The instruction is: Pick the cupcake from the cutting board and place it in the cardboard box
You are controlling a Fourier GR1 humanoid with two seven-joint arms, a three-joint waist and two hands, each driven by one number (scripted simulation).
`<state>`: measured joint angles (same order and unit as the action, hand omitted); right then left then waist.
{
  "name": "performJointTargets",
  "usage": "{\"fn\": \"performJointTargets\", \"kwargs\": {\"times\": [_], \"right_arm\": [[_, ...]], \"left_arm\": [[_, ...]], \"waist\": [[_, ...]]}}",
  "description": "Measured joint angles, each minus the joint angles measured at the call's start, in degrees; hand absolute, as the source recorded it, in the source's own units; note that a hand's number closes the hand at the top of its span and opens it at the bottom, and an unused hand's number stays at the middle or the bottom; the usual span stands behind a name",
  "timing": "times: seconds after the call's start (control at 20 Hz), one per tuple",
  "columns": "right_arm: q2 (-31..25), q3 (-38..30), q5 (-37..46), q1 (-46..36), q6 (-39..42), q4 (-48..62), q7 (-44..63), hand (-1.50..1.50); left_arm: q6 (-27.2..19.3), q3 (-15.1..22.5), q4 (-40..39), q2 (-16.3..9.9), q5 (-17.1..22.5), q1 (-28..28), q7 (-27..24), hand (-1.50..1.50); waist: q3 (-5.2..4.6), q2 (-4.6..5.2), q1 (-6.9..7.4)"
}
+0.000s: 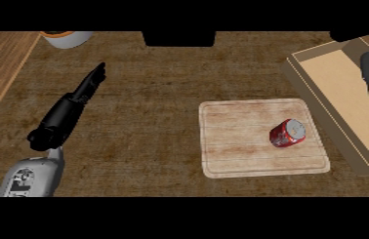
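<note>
The cupcake (288,133), with a red wrapper and a pale top, lies tipped on its side on the right part of the light wooden cutting board (238,150). Right of the board stands the open cardboard box (328,82), cut off by the view's right edge. My left hand (88,86) rests open at the left, fingers straight and pointing up the counter, far from the board. A dark sliver at the right edge above the box looks like part of my right hand (364,65); too little shows to read it.
A white cup with an orange rim (69,38) stands at the back left. A black block (178,38) sits at the back middle. A lighter wooden strip (13,62) borders the brown counter at the left.
</note>
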<state>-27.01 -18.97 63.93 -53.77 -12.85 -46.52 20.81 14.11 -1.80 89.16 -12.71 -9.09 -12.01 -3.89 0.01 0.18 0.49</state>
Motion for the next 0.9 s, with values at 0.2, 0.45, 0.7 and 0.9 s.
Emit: {"fn": "performJointTargets", "kwargs": {"times": [0.2, 0.45, 0.7, 0.9], "right_arm": [[-5.4, -1.5, -1.1, 0.5, 4.4, 6.3, -3.5, 1.5], [-10.6, -3.3, -3.2, 0.4, 13.2, 14.5, -6.9, 1.5], [-14.9, -3.8, -4.0, 1.4, 19.0, 21.7, -11.9, 1.5], [-18.1, -4.1, -4.4, 1.9, 24.1, 26.7, -15.5, -1.5]], "left_arm": [[0.7, -0.7, -0.3, -0.6, 0.5, 0.0, -0.6, 0.0], [0.4, -0.1, -0.4, 0.2, -0.1, -0.2, -0.9, 0.0], [0.3, -0.1, -0.3, 0.3, -0.3, -0.3, -0.8, 0.0], [0.1, 0.2, 0.3, 0.7, -0.7, -0.8, 0.3, 0.0]], "waist": [[0.0, 0.13, 0.29], [0.04, 0.3, 0.53], [0.06, 0.4, 0.82], [0.1, 0.46, 1.01]]}}
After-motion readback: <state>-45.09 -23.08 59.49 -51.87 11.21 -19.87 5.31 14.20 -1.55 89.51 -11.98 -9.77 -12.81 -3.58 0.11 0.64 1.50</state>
